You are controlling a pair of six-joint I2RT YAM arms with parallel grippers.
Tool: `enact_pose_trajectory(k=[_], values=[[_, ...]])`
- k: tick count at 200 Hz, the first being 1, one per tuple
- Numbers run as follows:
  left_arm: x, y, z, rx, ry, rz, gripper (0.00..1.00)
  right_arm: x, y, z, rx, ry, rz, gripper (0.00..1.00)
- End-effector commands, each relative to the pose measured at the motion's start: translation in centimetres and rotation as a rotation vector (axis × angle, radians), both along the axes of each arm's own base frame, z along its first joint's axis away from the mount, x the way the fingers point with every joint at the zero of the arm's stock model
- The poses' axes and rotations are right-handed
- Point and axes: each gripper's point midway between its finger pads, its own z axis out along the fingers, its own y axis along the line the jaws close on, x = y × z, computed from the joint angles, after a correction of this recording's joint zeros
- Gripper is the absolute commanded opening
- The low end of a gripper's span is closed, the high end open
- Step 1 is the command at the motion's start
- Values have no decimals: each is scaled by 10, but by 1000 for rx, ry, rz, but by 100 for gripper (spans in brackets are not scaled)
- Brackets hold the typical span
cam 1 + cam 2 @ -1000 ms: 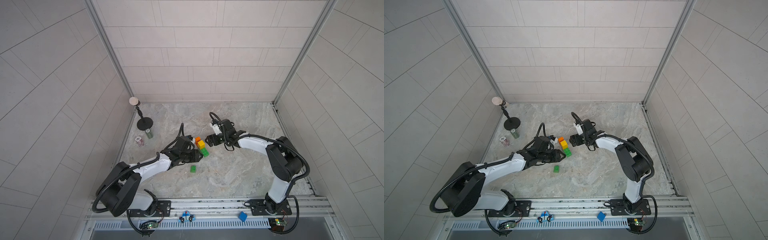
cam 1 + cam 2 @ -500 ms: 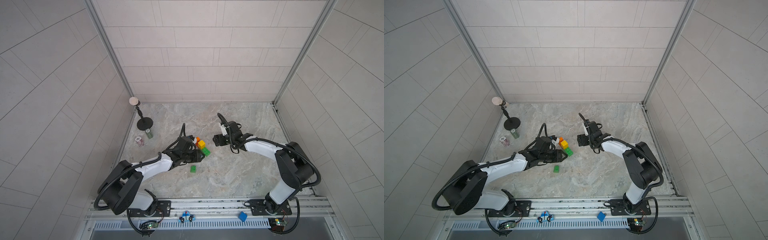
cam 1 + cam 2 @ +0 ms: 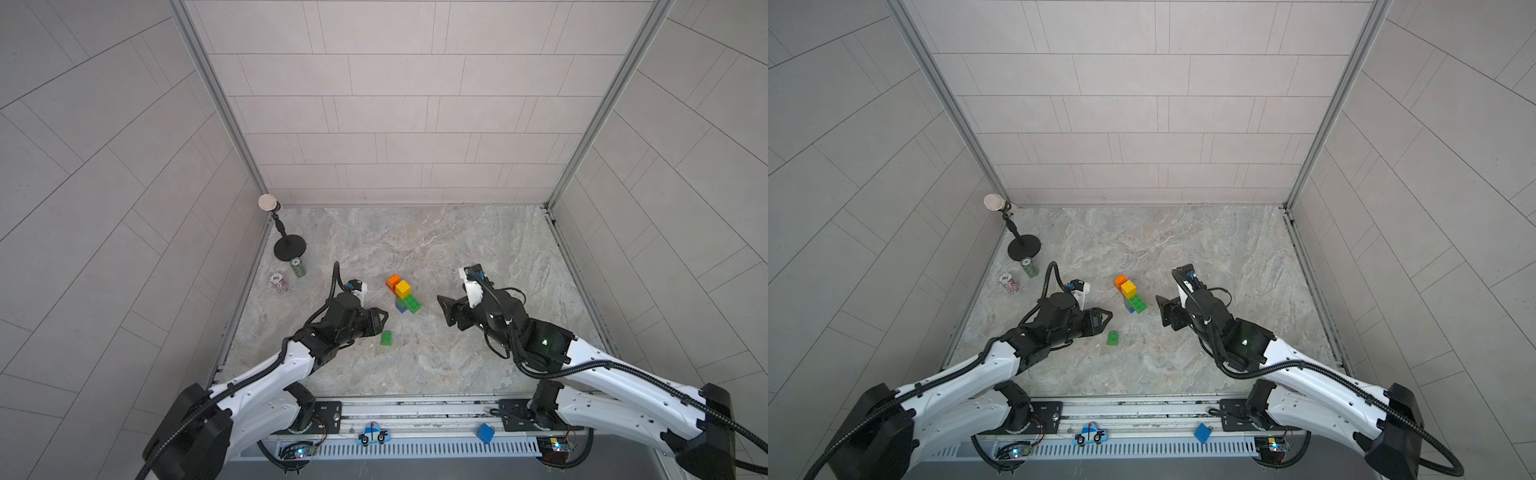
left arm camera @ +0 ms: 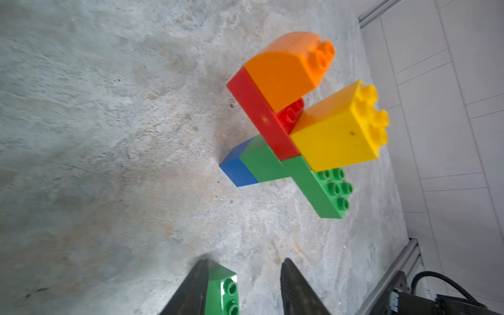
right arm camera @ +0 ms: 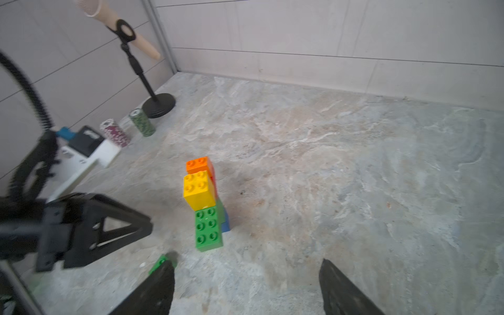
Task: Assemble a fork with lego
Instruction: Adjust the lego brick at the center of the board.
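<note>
The partly built fork stands upright mid-table in both top views. In the left wrist view it shows a red crossbar, an orange prong, a yellow prong, a long green brick and a blue stem brick. A loose small green lego brick rests on the table in front of it. My left gripper is open just left of the fork, and that green brick sits clear of the fingers. My right gripper is open and empty, right of the fork.
A microphone stand and two small patterned cans stand at the back left near the wall. A blue car cutout and a plain blue block sit on the front rail. Walls enclose the table on three sides.
My right gripper has drawn back from the fork, to the right and toward the front. My left gripper has shifted slightly toward the front, nearer the loose green brick. The fork stays put.
</note>
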Motion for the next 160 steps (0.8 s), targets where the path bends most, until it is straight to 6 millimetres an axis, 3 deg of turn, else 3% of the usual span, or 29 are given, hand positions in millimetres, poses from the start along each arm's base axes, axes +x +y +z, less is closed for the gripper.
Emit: enact_pose_trajectory(k=[1, 49, 75, 160], values=[[9, -7, -5, -34, -13, -10, 43, -7, -18, -24, -76, 36, -55, 84], [24, -3, -31, 63, 46, -9, 24, -7, -35, -8, -78, -18, -101, 80], [17, -7, -46, 127, 141, -87, 17, -6, -36, -7, -82, -19, -107, 80], [-9, -15, -67, 99, 243, -159, 15, -5, -40, -10, -101, -28, -124, 80]])
